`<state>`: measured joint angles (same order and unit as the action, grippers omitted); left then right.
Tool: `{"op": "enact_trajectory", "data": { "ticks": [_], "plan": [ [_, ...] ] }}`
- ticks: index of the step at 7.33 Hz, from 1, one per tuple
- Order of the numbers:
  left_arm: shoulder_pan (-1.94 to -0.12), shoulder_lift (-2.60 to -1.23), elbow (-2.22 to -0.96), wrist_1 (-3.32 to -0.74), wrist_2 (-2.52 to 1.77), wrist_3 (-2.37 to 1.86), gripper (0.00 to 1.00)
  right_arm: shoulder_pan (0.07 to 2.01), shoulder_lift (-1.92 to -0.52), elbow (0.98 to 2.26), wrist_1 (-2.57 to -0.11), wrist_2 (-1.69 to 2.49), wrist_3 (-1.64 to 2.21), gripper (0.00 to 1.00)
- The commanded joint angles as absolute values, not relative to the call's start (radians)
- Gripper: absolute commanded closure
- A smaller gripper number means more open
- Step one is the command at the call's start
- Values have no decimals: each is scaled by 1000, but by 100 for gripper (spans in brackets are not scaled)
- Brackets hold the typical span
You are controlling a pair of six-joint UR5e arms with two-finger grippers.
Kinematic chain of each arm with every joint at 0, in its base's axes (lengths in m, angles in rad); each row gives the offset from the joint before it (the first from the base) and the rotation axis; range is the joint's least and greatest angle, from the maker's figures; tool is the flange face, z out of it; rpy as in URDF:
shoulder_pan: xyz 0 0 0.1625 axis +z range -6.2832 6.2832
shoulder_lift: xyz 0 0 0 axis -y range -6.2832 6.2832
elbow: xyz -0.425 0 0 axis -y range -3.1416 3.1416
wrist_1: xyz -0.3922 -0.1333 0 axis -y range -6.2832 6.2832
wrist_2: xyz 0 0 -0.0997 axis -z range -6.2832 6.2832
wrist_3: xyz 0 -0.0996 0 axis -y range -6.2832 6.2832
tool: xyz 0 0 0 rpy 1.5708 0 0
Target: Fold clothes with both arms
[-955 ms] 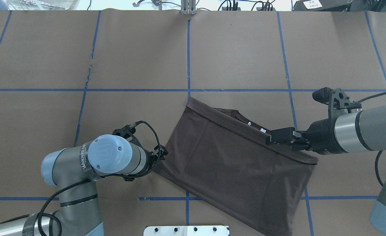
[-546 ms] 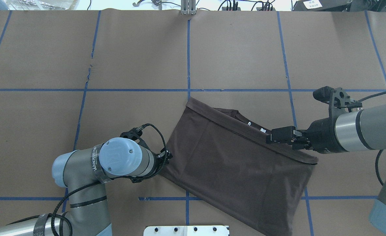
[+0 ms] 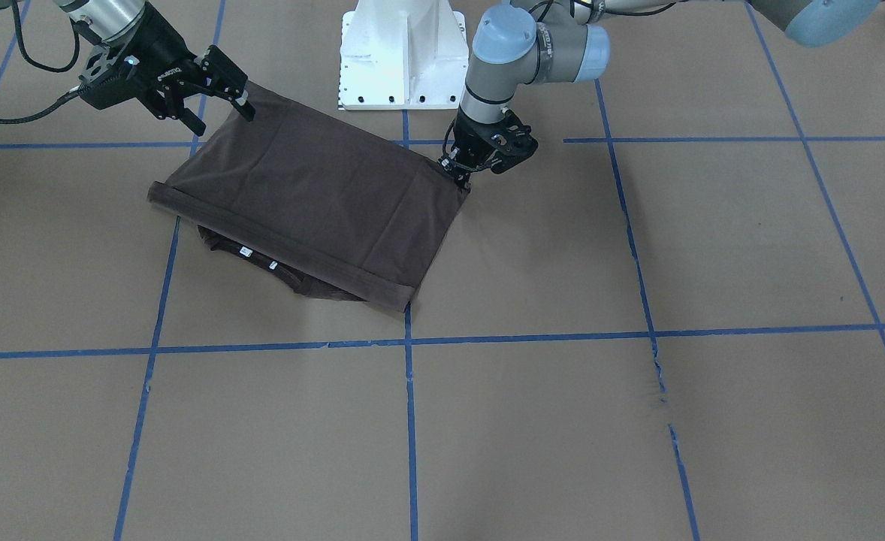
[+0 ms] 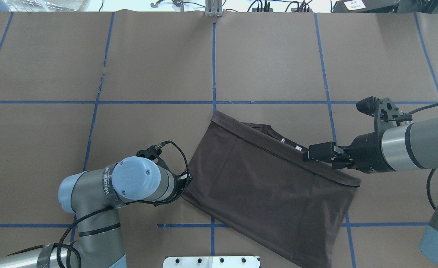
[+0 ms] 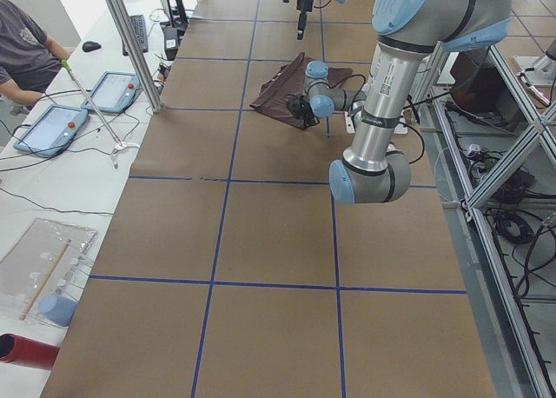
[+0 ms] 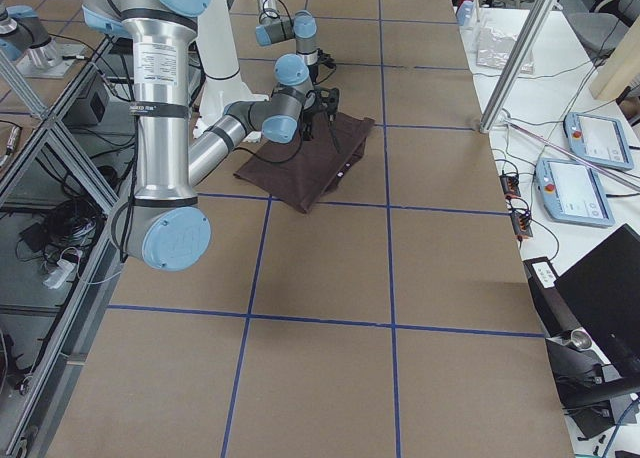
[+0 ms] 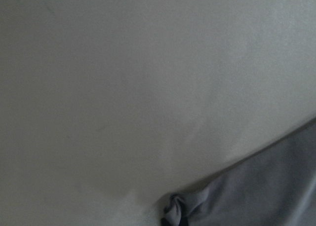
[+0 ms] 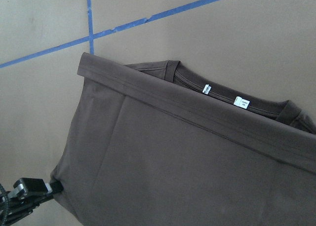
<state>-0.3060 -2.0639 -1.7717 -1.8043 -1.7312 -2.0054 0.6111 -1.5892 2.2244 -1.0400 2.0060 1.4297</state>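
Note:
The dark brown T-shirt (image 4: 267,186) lies folded flat and askew on the table, its hem band doubled over the collar and white neck labels (image 8: 206,88). My left gripper (image 4: 186,179) points down at the shirt's left corner. In the front view this gripper (image 3: 459,174) is shut on that corner, and the left wrist view shows bunched cloth (image 7: 173,211) at its bottom edge. My right gripper (image 3: 217,113) hangs open over the shirt's right end (image 4: 315,153), above the cloth, holding nothing.
The white base pedestal (image 3: 401,52) stands just on the near side of the shirt. Brown paper with blue tape lines covers the table, with a small tear (image 4: 102,76) at the far left. A seated person (image 5: 22,46) and tablets (image 5: 52,129) are beyond the far edge.
My left gripper has lowered slightly and closed on the shirt's left corner. The right gripper has hardly moved. The shirt lies as before.

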Motion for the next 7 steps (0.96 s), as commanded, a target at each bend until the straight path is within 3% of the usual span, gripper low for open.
{"op": "enact_trajectory", "data": {
  "ticks": [1,3,4,7],
  "plan": [
    [-339,-2063,-1779,-1804,-1733,-1999,100,614,-1591,2223,-1040,2005,1430,0],
    [-502,-2069,-1735,-1804,-1735,-1857,100,615,-1594,2218,-1040,2003,1430,0],
    [-584,-2094,-1650,-1825,-1732,-1773,100,617,-1594,2220,-1040,2005,1430,0],
    [-763,-2448,-1091,-2056,-1729,-1542,100,620,-1598,2218,-1040,1997,1430,0]
  ]
}}
